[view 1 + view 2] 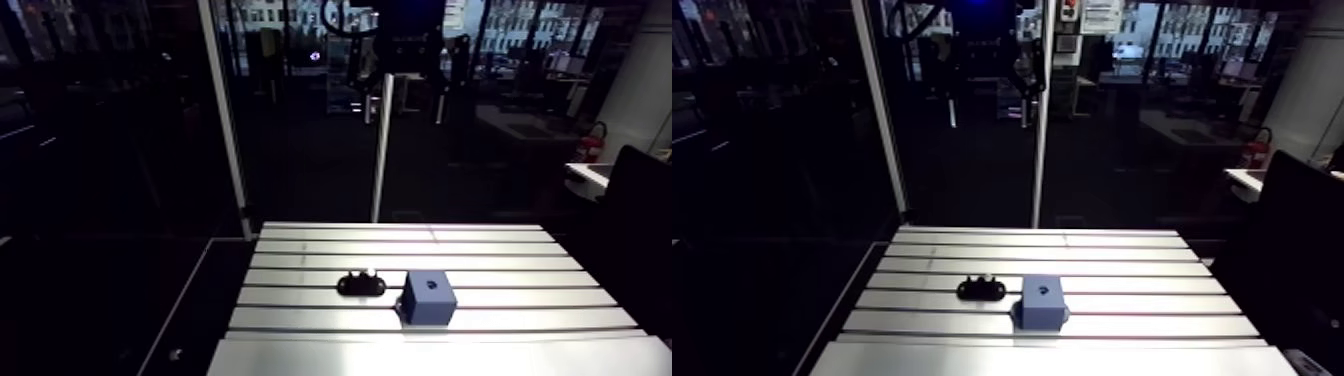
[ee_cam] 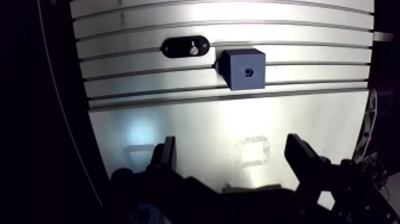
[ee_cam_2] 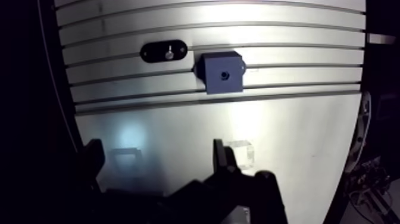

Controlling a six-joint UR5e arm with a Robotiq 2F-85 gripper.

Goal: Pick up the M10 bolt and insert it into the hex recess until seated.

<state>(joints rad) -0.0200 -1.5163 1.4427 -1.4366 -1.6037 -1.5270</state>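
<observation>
Small silvery metal bolt (image 2: pixel 193 50) sits in a black oval holder (image 2: pixel 175 46) on the slotted aluminium table (image 2: pixel 238 125), well ahead of the pincer (image 2: pixel 231 146). It lies closer to the line of one finger than to mid-gap. Only its bright end shows from above, the rest is hidden in the holder. Nothing is touching it.

Just beside the holder, also ahead of the pincer and approx. in line w/ the gap, stands a blue cube-shaped block (image 2: pixel 244 69). There is a narrow strip of bare table between block and holder. The block has a small dark recess (image 2: pixel 248 71) in its upper face. Can't tell the recess's shape at this range. The arm view shows the same pair side by side across the table slots, holder (image 1: pixel 361 285) next to block (image 1: pixel 428 298).

Pincer: its two dark fingers (image 2: pixel 166 155) are spread wide, w/ only bare table plate showing between them. It holds nothing and touches nothing. It hangs above the smooth unslotted part of the table, well apart from bolt, holder and block. Bright light patches lie on the plate under and beside it.
</observation>
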